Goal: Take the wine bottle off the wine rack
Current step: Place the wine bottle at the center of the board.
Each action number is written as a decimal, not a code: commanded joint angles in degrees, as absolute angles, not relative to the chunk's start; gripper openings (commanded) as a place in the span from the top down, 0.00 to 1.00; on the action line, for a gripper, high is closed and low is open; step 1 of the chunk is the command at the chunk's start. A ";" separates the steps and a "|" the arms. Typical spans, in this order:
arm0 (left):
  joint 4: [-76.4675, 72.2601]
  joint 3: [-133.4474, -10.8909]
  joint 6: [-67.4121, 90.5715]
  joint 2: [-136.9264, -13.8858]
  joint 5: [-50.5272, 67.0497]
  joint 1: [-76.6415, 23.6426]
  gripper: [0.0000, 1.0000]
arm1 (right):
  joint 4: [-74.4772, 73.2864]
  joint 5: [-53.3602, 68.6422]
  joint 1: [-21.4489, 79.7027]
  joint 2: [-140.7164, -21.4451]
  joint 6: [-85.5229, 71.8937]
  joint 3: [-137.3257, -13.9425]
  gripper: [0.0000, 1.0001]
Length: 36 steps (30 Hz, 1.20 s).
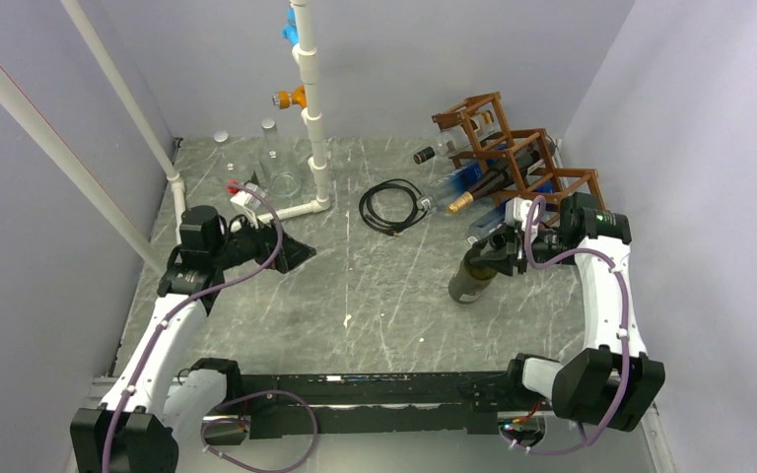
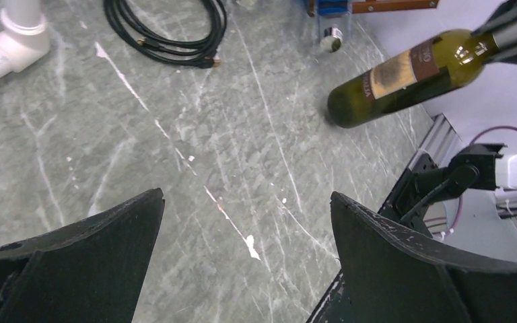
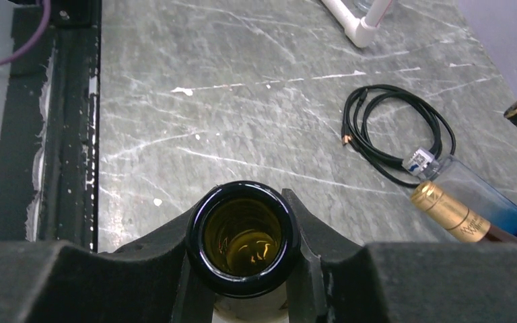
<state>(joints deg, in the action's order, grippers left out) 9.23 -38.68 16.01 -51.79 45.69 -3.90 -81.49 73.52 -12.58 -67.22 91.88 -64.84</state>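
The right hand (image 1: 505,239) is clenched on just the neck of the wine bottle (image 1: 473,276), which hangs tilted below it, clear of the rack (image 1: 513,148) beside the hand. Slick glass could slip and smack the table (image 1: 375,305), and the left hand (image 1: 291,253) is released, well away.

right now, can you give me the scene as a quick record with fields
right gripper: shut on the neck of the wine bottle
wine bottle: dark green, uncorked, tilted, clear of the wine rack, base low over the table; contact unclear
left gripper: open, empty, above bare table
wine rack: far right of table, other bottles lying in it, necks pointing left
black cable: coiled on table, left of rack
task status: bottle off rack, not yet released
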 commanded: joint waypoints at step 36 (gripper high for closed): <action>-10.42 -39.74 15.80 -53.98 20.61 -42.24 0.00 | -47.96 76.19 5.80 -69.23 61.86 -58.54 0.60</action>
